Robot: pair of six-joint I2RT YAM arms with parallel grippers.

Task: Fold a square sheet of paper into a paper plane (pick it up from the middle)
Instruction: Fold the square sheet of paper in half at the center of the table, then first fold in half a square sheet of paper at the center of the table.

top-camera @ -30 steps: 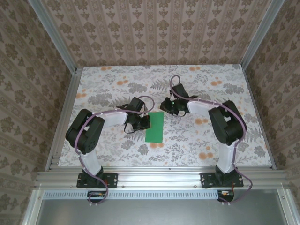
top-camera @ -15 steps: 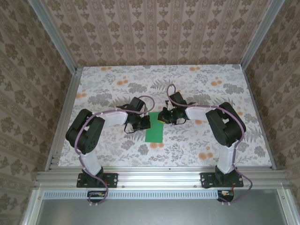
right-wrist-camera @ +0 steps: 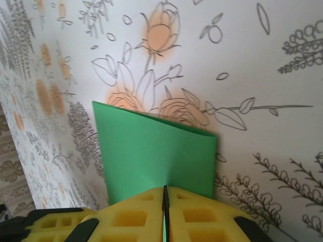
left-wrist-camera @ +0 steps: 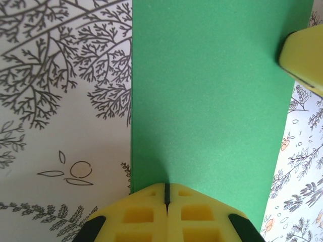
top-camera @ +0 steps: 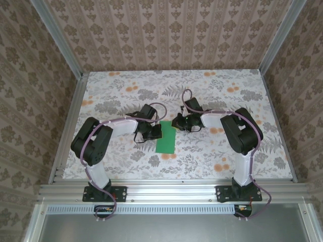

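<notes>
On the flowered table (top-camera: pixel 227 151), the folded green sheet (top-camera: pixel 165 138) lay near the centre. The left claw (top-camera: pixel 156 132), jaws together, pressed on its 9 o'clock edge. The right claw (top-camera: pixel 175 124) was nearly shut over its upper right edge.

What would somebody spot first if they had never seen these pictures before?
The bright green paper jumps out, folded into a strip in the middle of the flowery table. Next you would spot the two grippers meeting at it. The left gripper is shut at the paper's left edge and the right gripper is over the paper near its right edge, both with chunky yellow fingertips.
</notes>
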